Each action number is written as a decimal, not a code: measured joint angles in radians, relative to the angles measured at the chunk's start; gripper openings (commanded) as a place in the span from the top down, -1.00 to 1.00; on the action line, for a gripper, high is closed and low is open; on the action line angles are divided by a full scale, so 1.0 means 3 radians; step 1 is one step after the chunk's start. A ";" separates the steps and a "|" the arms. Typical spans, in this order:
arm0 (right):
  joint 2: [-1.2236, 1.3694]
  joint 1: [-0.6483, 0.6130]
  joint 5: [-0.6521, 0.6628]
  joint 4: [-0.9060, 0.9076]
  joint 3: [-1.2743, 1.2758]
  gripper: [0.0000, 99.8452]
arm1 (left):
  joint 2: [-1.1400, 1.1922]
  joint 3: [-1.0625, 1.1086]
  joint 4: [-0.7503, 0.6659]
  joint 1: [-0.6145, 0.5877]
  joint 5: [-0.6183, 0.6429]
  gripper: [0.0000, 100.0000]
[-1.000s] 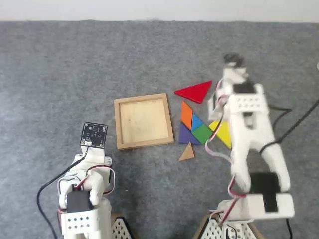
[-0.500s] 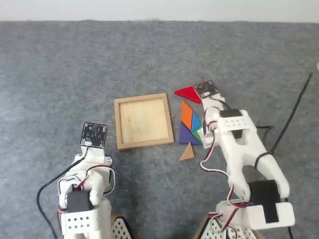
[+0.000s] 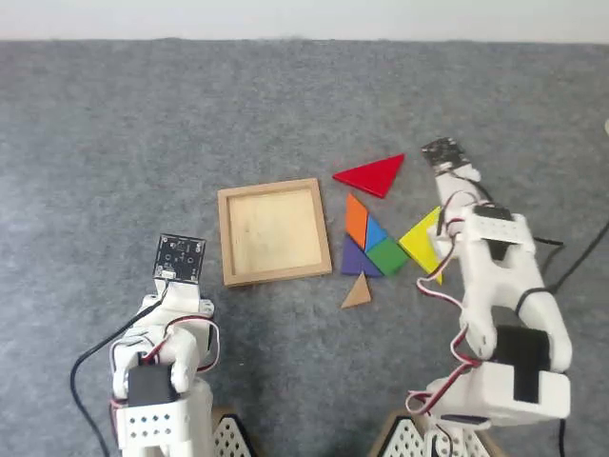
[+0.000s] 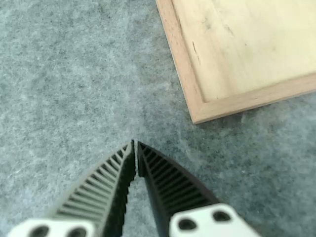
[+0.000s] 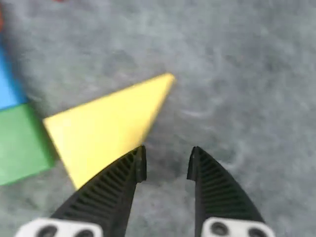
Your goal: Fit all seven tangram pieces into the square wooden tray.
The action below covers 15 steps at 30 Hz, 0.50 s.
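The wooden tray lay bare near the middle of the table, and all seven pieces were outside it, between the tray and the table's right edge. The red triangle lay farthest back. The orange piece, blue piece, purple piece and green square were packed together just beside the tray. The yellow triangle lay just beside the green square, and the small tan triangle lay nearest the front edge. By that layout the task looked to be at its first pick. The right gripper hung low over the yellow triangle, its jaws a narrow gap apart and holding nothing, with one fingertip above the piece's edge and the other over bare table. The next move probably called for lowering until the fingers straddled that thin edge, pinching it, then carrying it to the tray; a flat piece on the fuzzy grey surface could slip. The left gripper was closed and empty, hovering near a front corner of the tray. No writing, label or brand could be read on the tray or the pieces.
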 measured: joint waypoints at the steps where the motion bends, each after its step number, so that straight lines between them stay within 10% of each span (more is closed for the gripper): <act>1: 0.0000 0.0046 0.0000 0.0026 -0.0031 0.71 | 0.0000 0.0000 0.0000 0.0000 0.0000 0.97; 8: -0.0317 0.0102 -0.0215 0.0742 -0.0220 0.71 | 0.0000 0.0000 0.0000 0.0000 0.0000 0.97; 15: -0.0844 -0.0798 -0.0215 0.1197 0.0015 0.71 | 0.0000 0.0000 0.0000 0.0000 0.0000 0.97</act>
